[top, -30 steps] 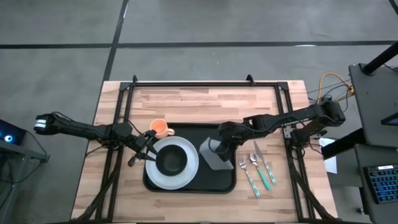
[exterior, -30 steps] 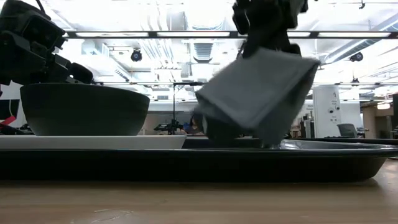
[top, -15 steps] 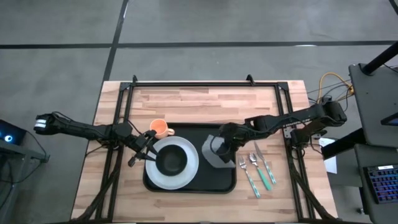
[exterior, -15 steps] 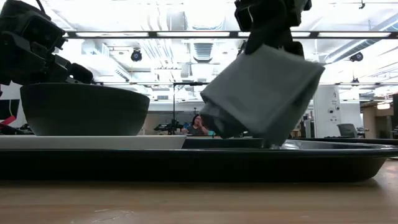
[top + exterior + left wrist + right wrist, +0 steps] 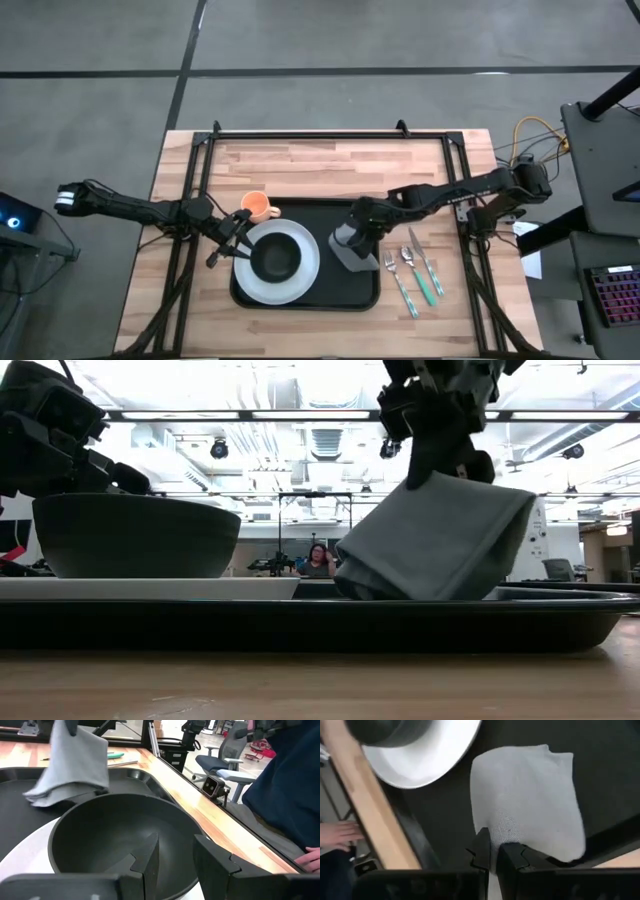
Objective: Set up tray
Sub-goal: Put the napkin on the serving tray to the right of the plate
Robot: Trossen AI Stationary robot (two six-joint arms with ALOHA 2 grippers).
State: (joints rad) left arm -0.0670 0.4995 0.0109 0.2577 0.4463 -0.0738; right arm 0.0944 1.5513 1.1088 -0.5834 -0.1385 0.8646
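The black tray [image 5: 305, 290] lies mid-table and carries a white plate [image 5: 300, 275] with a dark bowl [image 5: 277, 260] on it. An orange cup [image 5: 258, 207] stands at the tray's far left corner. My right gripper [image 5: 358, 232] is over the tray's right half, shut on the grey folded napkin [image 5: 352, 250]. My left gripper [image 5: 235, 242] is open at the bowl's left side. One finger [image 5: 147, 860] stands inside the bowl [image 5: 115, 830] and one [image 5: 215, 862] outside its rim. I cannot tell whether they touch it. My right gripper pinches the napkin's upper edge [image 5: 504, 827] between its two fingers, coming from above and pointing down. Several folded layers hang slack below the fingers [image 5: 440, 455]. The napkin leans over, and its lower fold [image 5: 400, 585] rests on the tray floor.
A fork [image 5: 398, 280], a spoon [image 5: 418, 272] and a knife [image 5: 428, 262] with green handles lie on the wood right of the tray. A black frame [image 5: 320, 135] runs along the table's far edge. A person's hand [image 5: 337, 835] shows beyond the table.
My right gripper has come down over the tray's right half, still shut on the napkin. The napkin, which touched the tray only by a lower corner, has sunk and now rests on the tray floor along its lower fold.
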